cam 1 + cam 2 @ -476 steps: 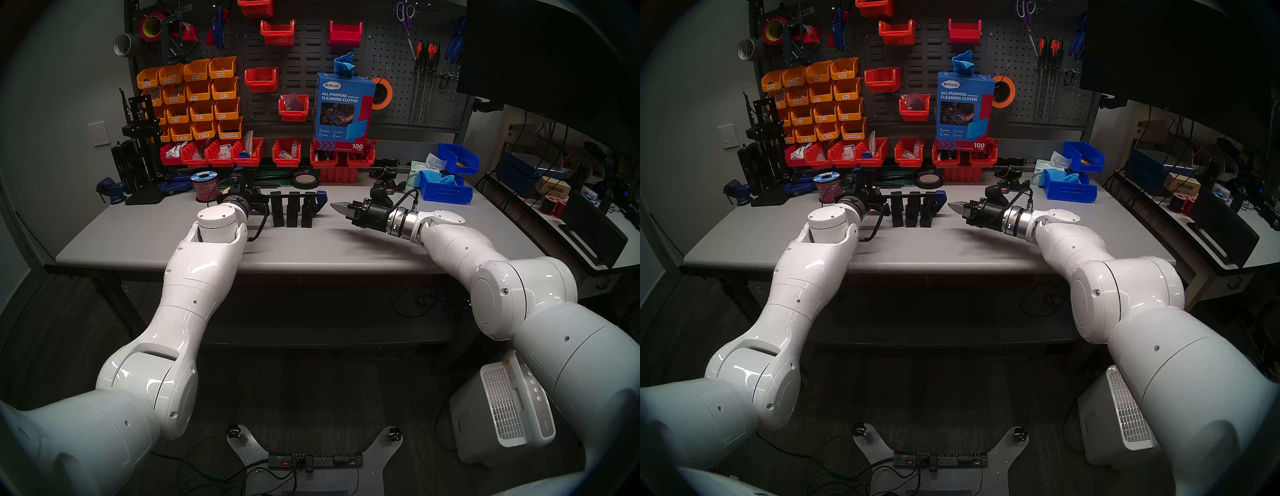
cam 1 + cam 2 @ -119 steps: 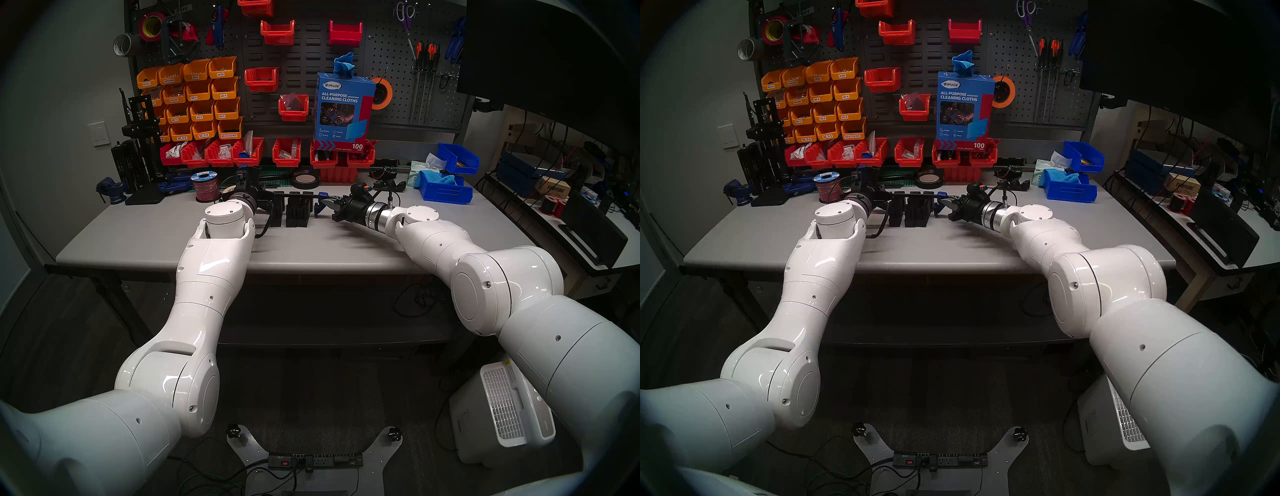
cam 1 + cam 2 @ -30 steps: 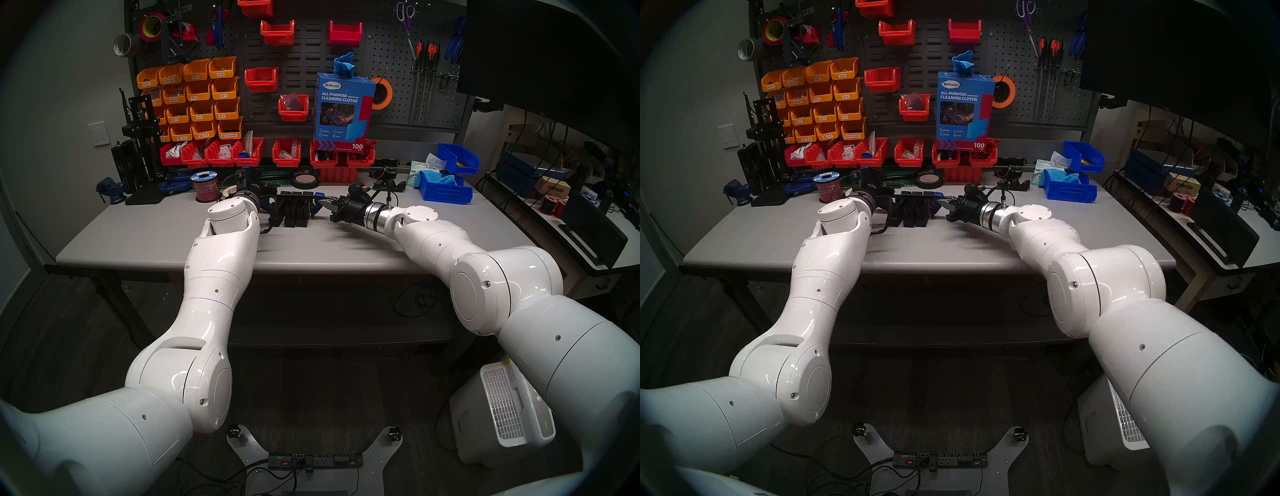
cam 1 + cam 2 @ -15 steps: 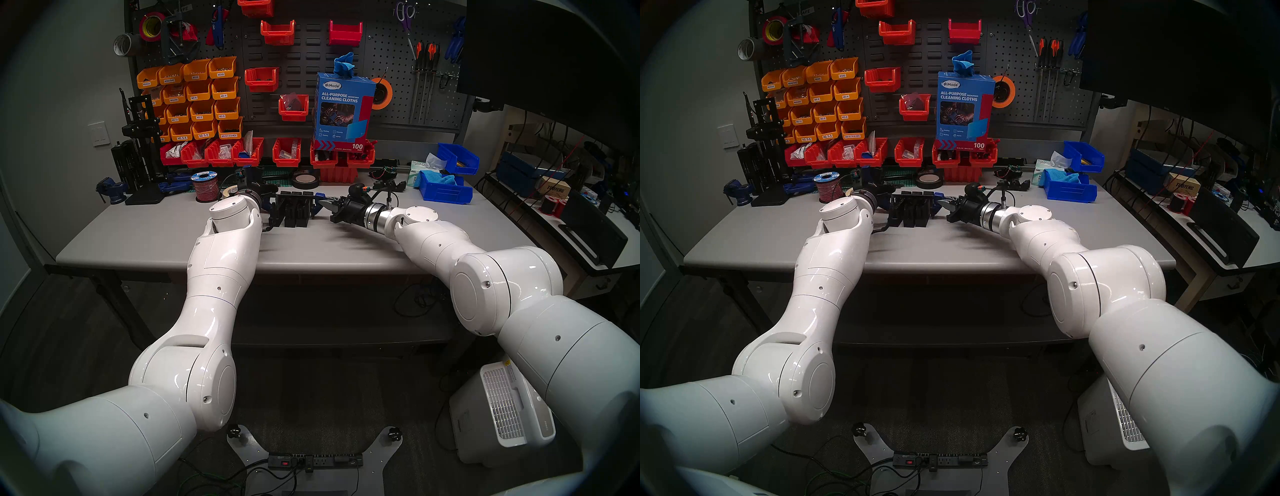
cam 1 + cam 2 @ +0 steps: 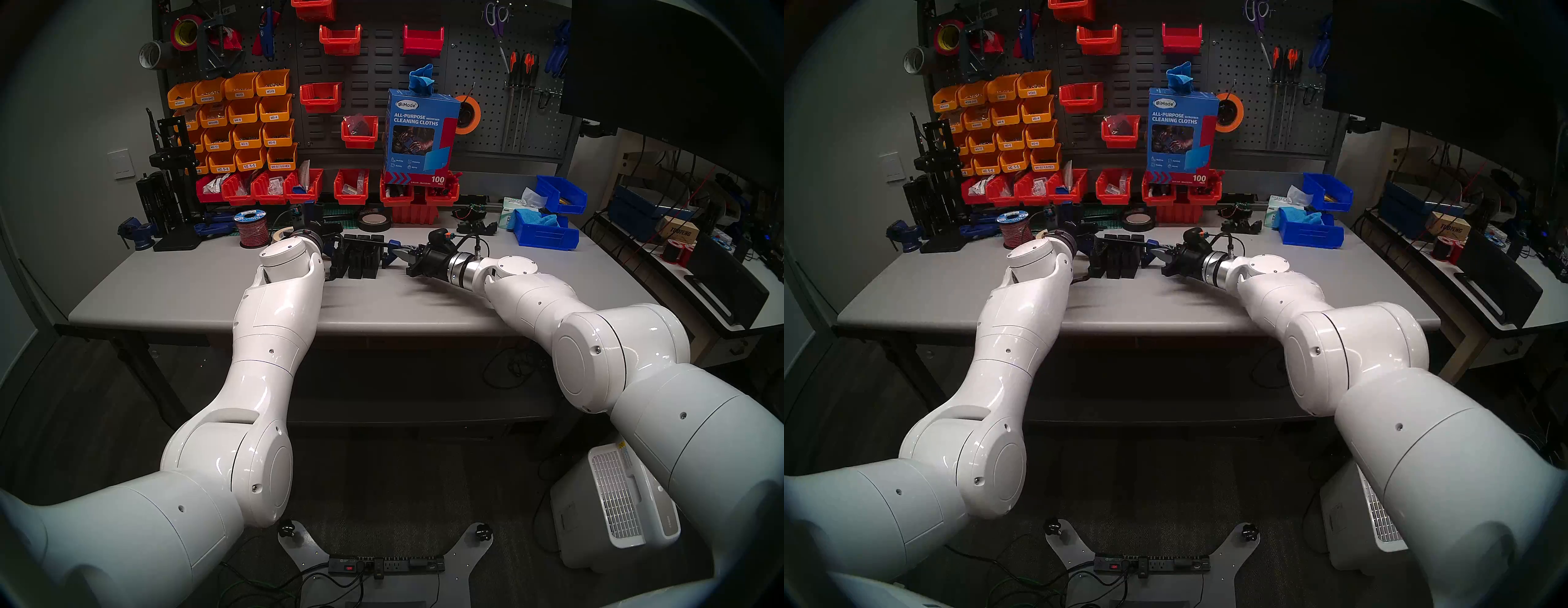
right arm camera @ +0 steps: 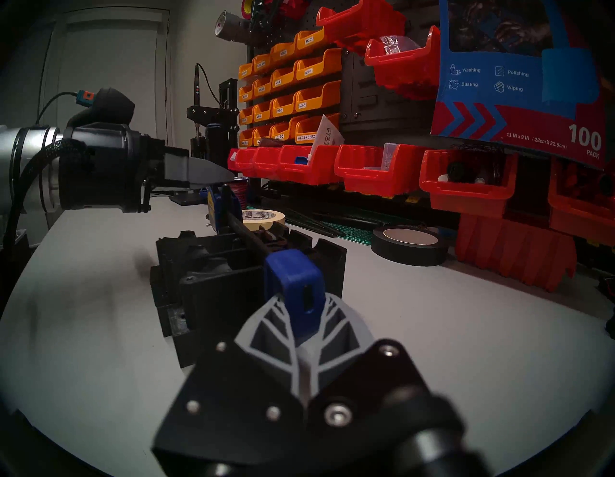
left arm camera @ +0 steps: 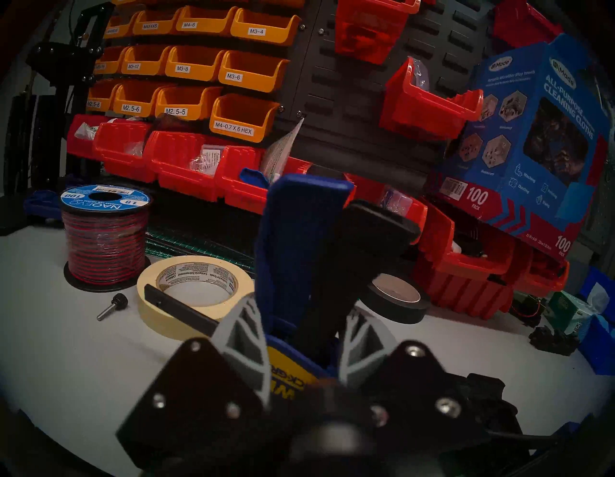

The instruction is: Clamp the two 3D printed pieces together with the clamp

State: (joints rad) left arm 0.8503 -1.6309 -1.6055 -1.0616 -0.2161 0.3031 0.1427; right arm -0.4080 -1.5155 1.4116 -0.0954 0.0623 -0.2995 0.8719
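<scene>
I'm holding the clamp [image 7: 301, 233] by its handle end with my left gripper [image 7: 293, 336]: the grey fingers [image 7: 244, 336] are squeezing the blue handle and the black trigger between them, narrow, with the yellow label just showing below. On my right wrist view, the right gripper [image 6: 301, 328] is pinching the blue end jaw of the clamp [image 6: 294, 283], fingers [image 6: 266, 329] drawn in close on either side of it. The thin black bar is running away from that jaw, over the top of the two black printed pieces [image 6: 233, 283], toward my left gripper at the far end. From the head view, the printed pieces [image 5: 360, 257] are sitting on the grey table [image 5: 191, 288], mid-bench between my two grippers, their blocks looking pushed in against each other. I cannot tell from here whether the clamp's pads are actually pressing on them. Just behind my left gripper, a roll of cream masking tape [image 7: 194, 289], a spool of red wire [image 7: 104, 233] and a black tape roll [image 7: 396, 296] are lying on the table.
</scene>
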